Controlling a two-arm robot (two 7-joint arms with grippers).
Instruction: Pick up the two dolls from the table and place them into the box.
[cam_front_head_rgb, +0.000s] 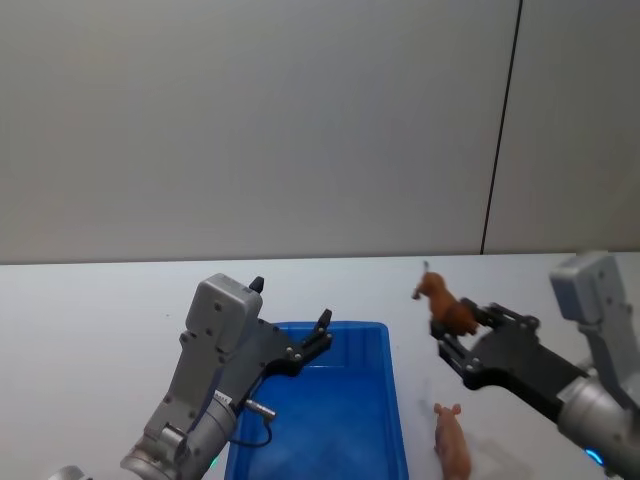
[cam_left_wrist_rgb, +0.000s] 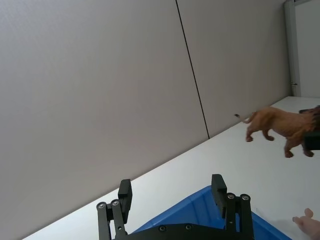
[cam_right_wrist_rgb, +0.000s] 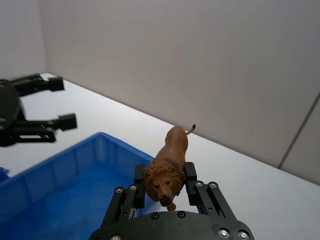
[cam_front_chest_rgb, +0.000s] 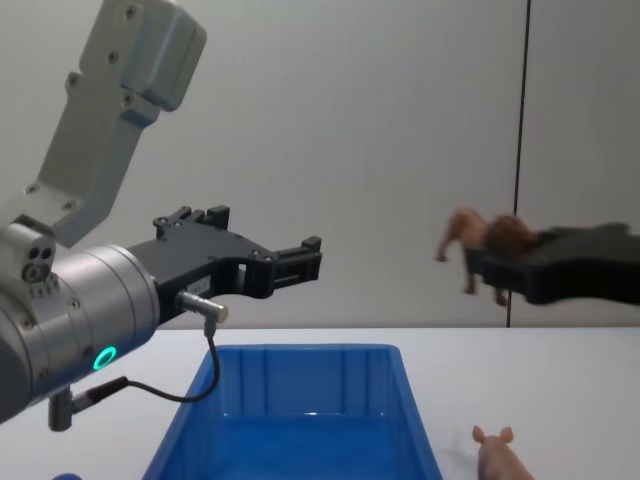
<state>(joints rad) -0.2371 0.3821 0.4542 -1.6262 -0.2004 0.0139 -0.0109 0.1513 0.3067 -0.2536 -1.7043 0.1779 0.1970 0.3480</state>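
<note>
I see the brown lion (cam_right_wrist_rgb: 170, 165) clamped at its mane and shoulders between the two black fingers of the right gripper (cam_right_wrist_rgb: 162, 177), head toward the wrist and thin tail pointing away toward the far wall. It hangs in the air, clear of the white table (cam_front_head_rgb: 100, 320), and from the head camera it sits just to the right of the far right corner of the blue box (cam_front_head_rgb: 395, 400). From the chest camera it hangs well above the level of the box's rim. The right arm reaches in from the lower right, with its forearm rising toward the raised gripper.

The pink pig (cam_front_head_rgb: 452, 445) stands on the table just beside the right wall of the box, near its front end and below the right arm.

My left gripper (cam_left_wrist_rgb: 171, 192) hovers over the far left part of the box, fingers spread wide with nothing between them, pointing forward and a little to the right. The left arm rises from the lower left, and its grey wrist housing shows large in the chest camera.
</note>
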